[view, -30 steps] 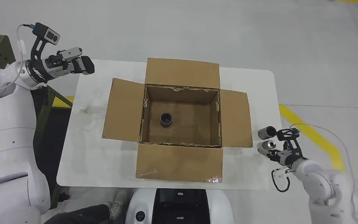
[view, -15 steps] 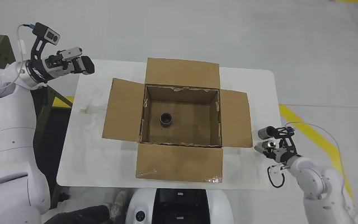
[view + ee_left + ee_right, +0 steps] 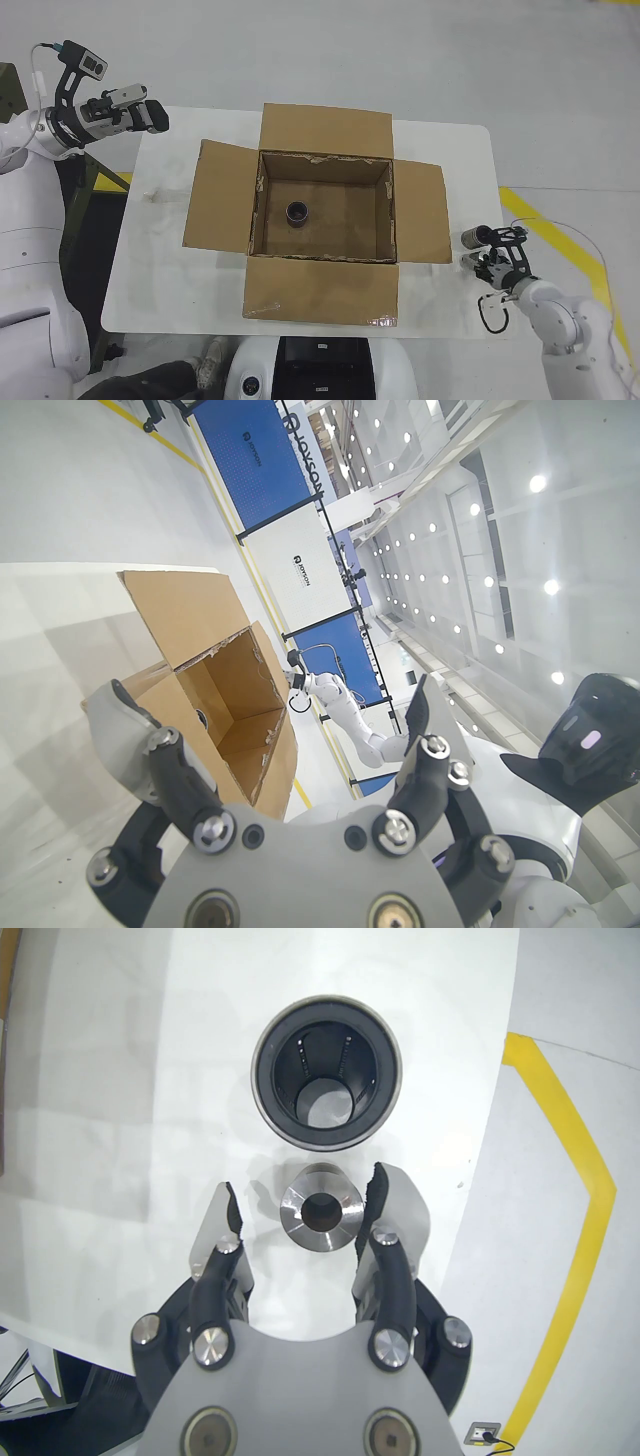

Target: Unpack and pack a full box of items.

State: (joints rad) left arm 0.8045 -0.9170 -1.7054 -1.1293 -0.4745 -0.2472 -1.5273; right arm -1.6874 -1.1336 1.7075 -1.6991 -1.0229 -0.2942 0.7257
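As the white table [image 3: 160,260] stands now, the cardboard box [image 3: 325,130] sits at its middle, top open, with all four flaps folded outward and lying near flat.

Left gripper [image 3: 157,114] hangs just off the table's far-left corner, pointing toward the box, fingers spread wide.

Right gripper [image 3: 305,1188] is low at the table's right edge, toward the near-right corner and apart from the box's right flap. Its fingers are also spread, not pinching.

Black sleeve [image 3: 326,1084] stands upright on the table just ahead of the right gripper's fingertips. Its open end is up and it has a metal rim. It touches neither finger.

Dark ring part [image 3: 298,212] stands on the box floor, left of centre, apart from every wall.

Small steel bushing [image 3: 321,1213] stands bore-up on the table between the right gripper's fingers, just beside the black sleeve but not touching it. One pad [image 3: 372,1198] is at the bushing's side, and I cannot tell whether it touches. The other pad is visibly apart from it.

Sleeve and bushing both sit between the box's right flap and the table's right edge.
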